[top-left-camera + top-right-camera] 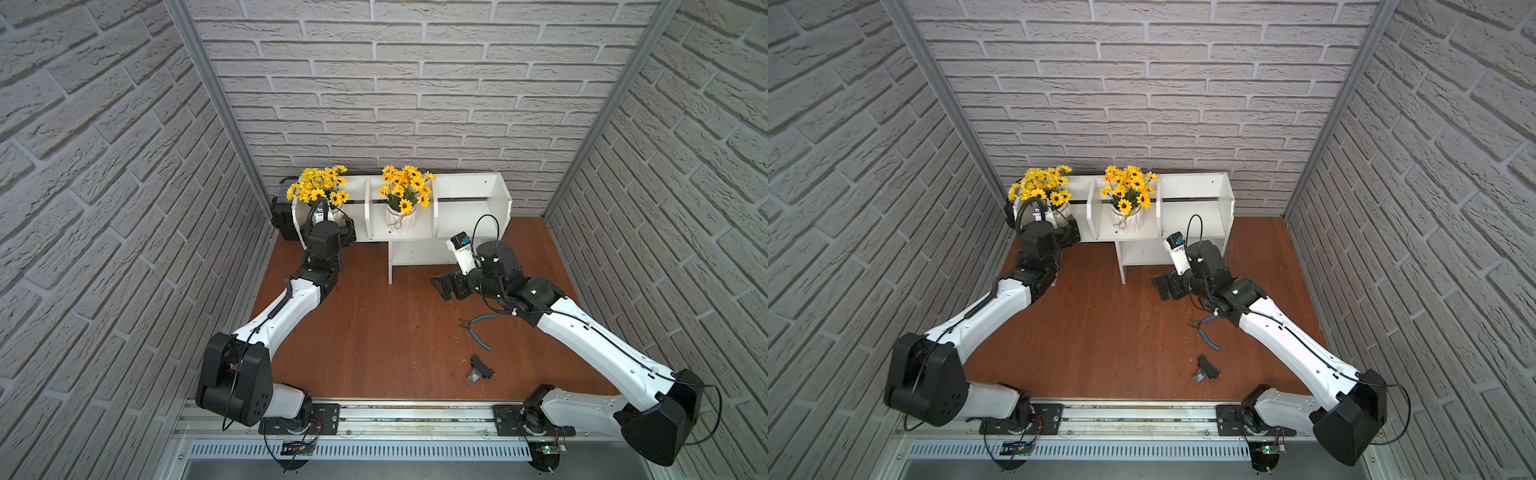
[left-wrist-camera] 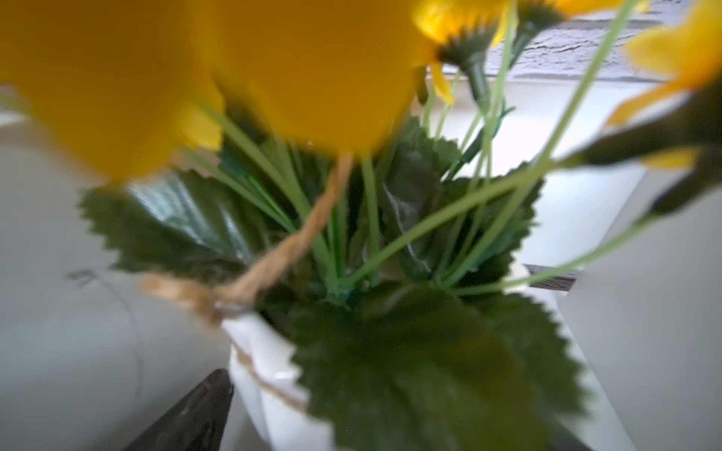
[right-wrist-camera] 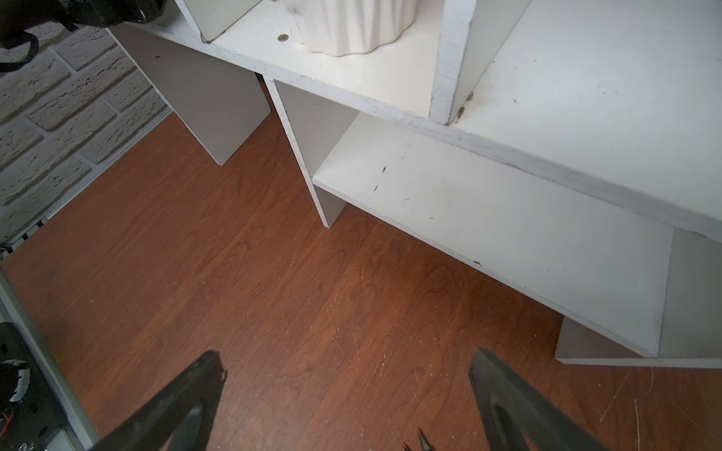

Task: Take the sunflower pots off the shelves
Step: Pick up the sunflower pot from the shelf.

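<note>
Viewing remotely, I read the right end effector [image 3: 347, 361] as spread above the brown wooden tabletop [image 3: 273, 293]. The left end effector [image 1: 334, 218] sits at one white ribbed sunflower pot [image 2: 265, 375] in the left compartment of the white wooden shelves [image 1: 469, 187]; its grip is open. The other sunflower pot [image 1: 401, 218] stands in the middle compartment.

The first sunflower pot [image 2: 265, 390] stands directly ahead of the left gripper [image 1: 335, 217], in the end compartment of the shelves [image 1: 469, 208]. To its right, the second sunflower pot [image 1: 401, 218] stands in the middle compartment. To its left, the box [image 1: 282, 216] sits past the shelf end. The right gripper [image 3: 347, 357] is above the table [image 1: 374, 332], with the lower shelf ahead. The pliers [image 1: 478, 328] lie behind it, and the small part [image 1: 481, 370] lies farther back.
</note>
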You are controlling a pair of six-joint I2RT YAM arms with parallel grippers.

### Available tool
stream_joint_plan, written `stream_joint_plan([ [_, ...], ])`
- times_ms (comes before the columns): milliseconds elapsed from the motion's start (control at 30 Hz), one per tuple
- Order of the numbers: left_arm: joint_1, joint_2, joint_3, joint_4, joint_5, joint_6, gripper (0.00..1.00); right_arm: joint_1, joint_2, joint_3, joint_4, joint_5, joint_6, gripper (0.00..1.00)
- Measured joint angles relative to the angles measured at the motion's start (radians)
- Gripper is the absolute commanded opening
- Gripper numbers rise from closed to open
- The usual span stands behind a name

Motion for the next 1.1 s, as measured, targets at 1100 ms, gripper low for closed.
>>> stream_joint_plan([
  [1100,0.037,0.132,0.094,0.056,0.008,0.019,0.72,0.0,0.002,-0.021,0.021,-0.022,0.002,1.0],
])
